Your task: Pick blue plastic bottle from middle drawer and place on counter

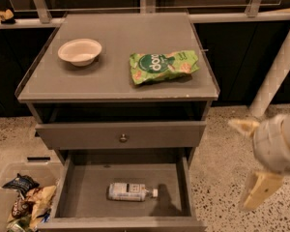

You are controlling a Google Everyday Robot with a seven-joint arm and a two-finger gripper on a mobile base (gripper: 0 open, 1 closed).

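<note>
The blue plastic bottle (130, 192) lies on its side on the floor of the open middle drawer (84, 190), its white cap pointing right. The grey counter (116, 37) is above it. My gripper (252, 159) hangs to the right of the cabinet, at about drawer height and well clear of the bottle. Its two cream fingers (259, 191) are spread apart with nothing between them.
A white bowl (79, 50) and a green snack bag (163, 65) lie on the counter. The drawer above, with a round knob (122, 138), is partly pulled out. A clear bin of snack bags (20, 203) stands on the floor at lower left. A white post slants at right.
</note>
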